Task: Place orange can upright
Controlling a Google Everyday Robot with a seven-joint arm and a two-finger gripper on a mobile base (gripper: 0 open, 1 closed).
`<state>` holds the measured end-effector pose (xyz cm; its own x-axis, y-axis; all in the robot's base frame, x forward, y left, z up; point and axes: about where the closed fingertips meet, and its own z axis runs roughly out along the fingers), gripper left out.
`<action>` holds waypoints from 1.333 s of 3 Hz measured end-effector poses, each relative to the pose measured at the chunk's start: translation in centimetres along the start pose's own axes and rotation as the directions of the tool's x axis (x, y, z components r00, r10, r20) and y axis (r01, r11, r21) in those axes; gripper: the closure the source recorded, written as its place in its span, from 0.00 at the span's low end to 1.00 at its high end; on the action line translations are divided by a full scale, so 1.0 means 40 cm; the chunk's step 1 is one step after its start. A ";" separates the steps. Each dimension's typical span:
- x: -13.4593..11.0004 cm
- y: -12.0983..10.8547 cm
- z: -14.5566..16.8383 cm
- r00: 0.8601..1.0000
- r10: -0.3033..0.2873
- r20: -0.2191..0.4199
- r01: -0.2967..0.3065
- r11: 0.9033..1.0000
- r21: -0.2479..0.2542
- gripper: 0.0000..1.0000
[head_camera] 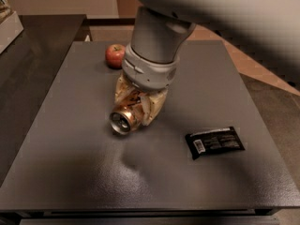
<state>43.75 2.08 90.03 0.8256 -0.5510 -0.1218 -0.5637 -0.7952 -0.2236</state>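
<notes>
The orange can [125, 116] is held in my gripper [137, 105], tilted on its side with a silver end facing the front left. It hangs just above the dark grey table [84, 172], near its middle. The gripper's pale fingers [152, 109] close around the can's body, under the grey wrist of my arm [154, 55]. The can's far end is hidden by the gripper.
A red apple [114, 56] sits at the back of the table, just behind the gripper. A flat black packet with a barcode [214, 142] lies to the right front. A darker counter [33, 64] adjoins the table's left side.
</notes>
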 end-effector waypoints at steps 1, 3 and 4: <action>0.008 -0.050 -0.026 0.975 0.206 0.079 -0.212 0.975 0.071 1.00; 0.018 -0.071 -0.048 0.711 0.615 0.341 -0.676 0.732 0.089 1.00; 0.020 -0.090 -0.074 0.543 0.696 0.470 -0.802 0.595 0.045 1.00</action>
<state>46.35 3.74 93.60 0.0680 -0.7337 -0.6760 -0.9967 -0.0197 -0.0789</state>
